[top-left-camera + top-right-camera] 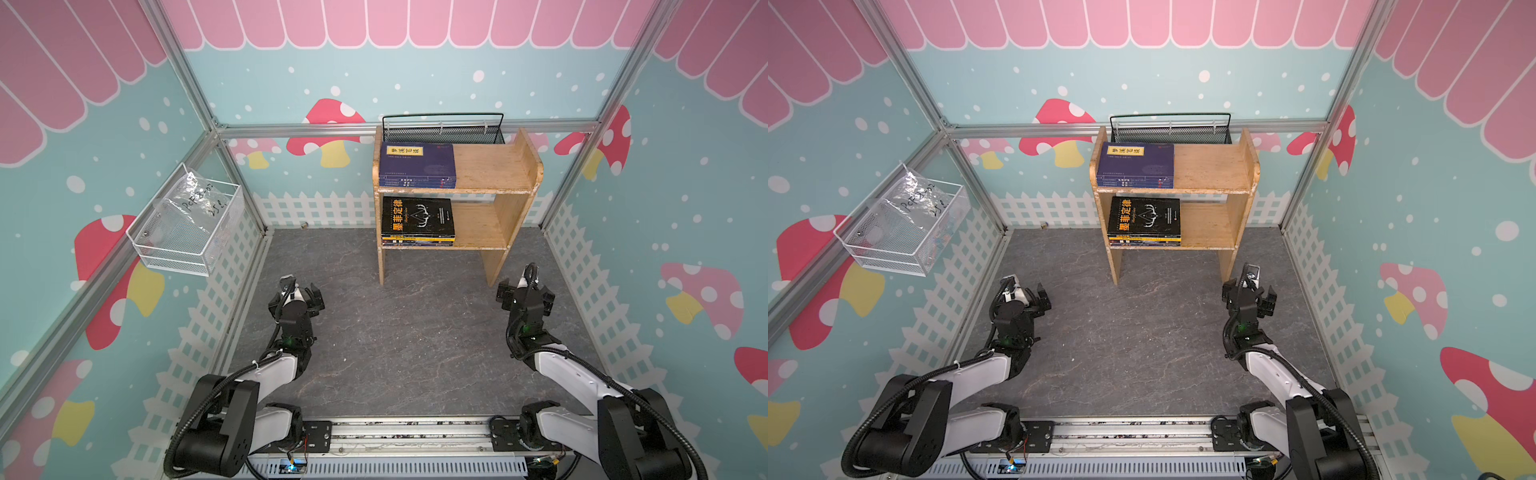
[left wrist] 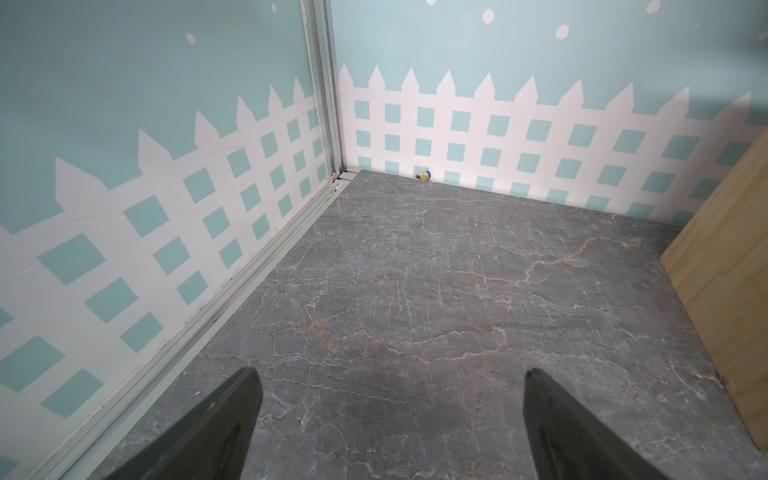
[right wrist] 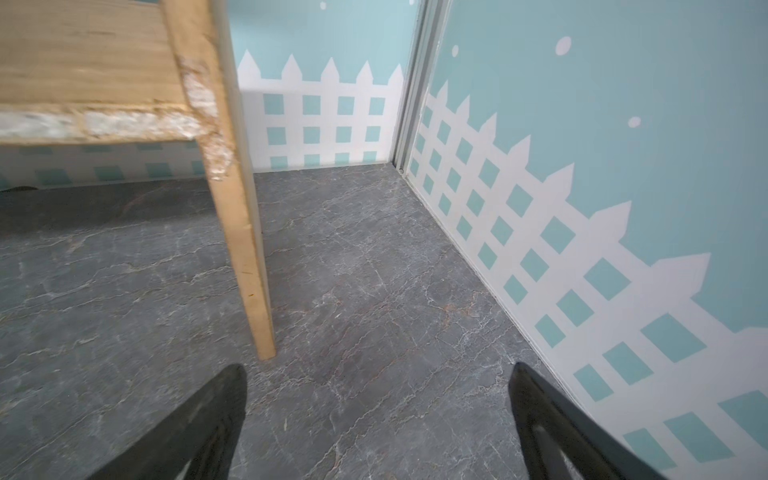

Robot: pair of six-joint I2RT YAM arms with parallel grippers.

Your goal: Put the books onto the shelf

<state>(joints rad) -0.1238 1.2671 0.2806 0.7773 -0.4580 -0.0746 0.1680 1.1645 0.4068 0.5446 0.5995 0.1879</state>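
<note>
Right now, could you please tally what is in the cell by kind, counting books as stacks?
Light-wood two-tier shelf: 1
Stacks of thin paperback books: 2, navy-topped stack on the upper tier, black-topped stack on the lower
Baskets: 2, black mesh basket and white wire basket
Open grippers: 2, left gripper and right gripper
Total: 7

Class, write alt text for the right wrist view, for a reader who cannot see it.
The right gripper, jaws wide open and empty, hovers above the grey marble-patterned tabletop beside the side panel of the worn light-wood shelf.
</note>
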